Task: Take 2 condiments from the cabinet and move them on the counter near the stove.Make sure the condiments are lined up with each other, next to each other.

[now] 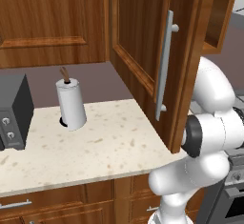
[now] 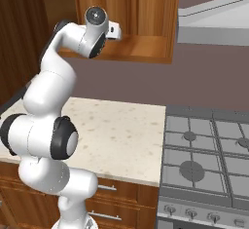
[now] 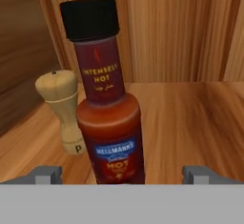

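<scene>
- Gripper (image 3: 121,175): jaws spread wide, one fingertip (image 3: 45,175) on each side of the hot sauce bottle (image 3: 108,118); nothing clamped.
- Hot sauce bottle: upright on the wooden cabinet (image 2: 146,43) shelf, black cap on, between the fingertips.
- Pepper shaker (image 3: 64,111): upright just beside the bottle, farther back.
- Cabinet door (image 1: 157,51): swung open.
- Counter (image 2: 126,130): speckled stone beside the stove (image 2: 204,155); paper-towel roll (image 1: 71,103) and toaster (image 1: 14,113) stand on it.

Cabinet (image 2: 146,47) interior, shelf: bottle (image 3: 107,118) upright at front; shaker (image 3: 64,111) just beside it to the left in hand view, slightly behind. Pincer (image 3: 121,173) before the bottle, jaws spread either side. Bench (image 1: 95,147): paper-towel roll (image 1: 71,104) toward rear, toaster (image 1: 14,111) left of it. Stove (image 2: 209,155) adjoins the bench's right end.
</scene>
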Tool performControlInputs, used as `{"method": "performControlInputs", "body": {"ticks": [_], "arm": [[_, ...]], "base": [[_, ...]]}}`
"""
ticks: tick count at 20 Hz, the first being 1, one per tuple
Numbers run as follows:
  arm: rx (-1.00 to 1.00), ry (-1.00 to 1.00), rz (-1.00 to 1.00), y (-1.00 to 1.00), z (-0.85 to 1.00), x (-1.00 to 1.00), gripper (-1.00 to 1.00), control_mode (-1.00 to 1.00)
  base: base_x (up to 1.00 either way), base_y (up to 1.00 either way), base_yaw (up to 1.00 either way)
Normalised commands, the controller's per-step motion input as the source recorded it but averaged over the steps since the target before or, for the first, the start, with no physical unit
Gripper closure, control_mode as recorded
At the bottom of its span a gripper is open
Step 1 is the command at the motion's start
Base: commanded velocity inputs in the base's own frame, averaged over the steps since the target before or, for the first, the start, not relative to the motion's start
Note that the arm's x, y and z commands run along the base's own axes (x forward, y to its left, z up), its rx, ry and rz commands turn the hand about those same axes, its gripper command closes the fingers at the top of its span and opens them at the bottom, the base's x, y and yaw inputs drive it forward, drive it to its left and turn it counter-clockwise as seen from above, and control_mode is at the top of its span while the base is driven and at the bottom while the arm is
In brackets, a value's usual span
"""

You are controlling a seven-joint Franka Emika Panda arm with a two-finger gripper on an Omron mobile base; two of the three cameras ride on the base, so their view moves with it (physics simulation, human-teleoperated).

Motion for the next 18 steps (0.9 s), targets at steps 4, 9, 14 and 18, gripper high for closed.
{"method": "performControlInputs", "body": {"ticks": [4,9,14,18], "arm": [[0.0,0.0,0.01,0.0,0.0,0.19,-1.0,-1.0],[0.0,0.0,0.0,0.0,0.0,0.17,-1.0,-1.0],[0.0,0.0,0.0,0.0,0.0,0.1,-1.0,-1.0],[0.0,0.0,0.0,0.0,0.0,0.08,-1.0,-1.0]], "base": [[0.0,0.0,0.0],[0.0,0.0,0.0],[0.0,0.0,0.0],[0.0,0.0,0.0]]}}
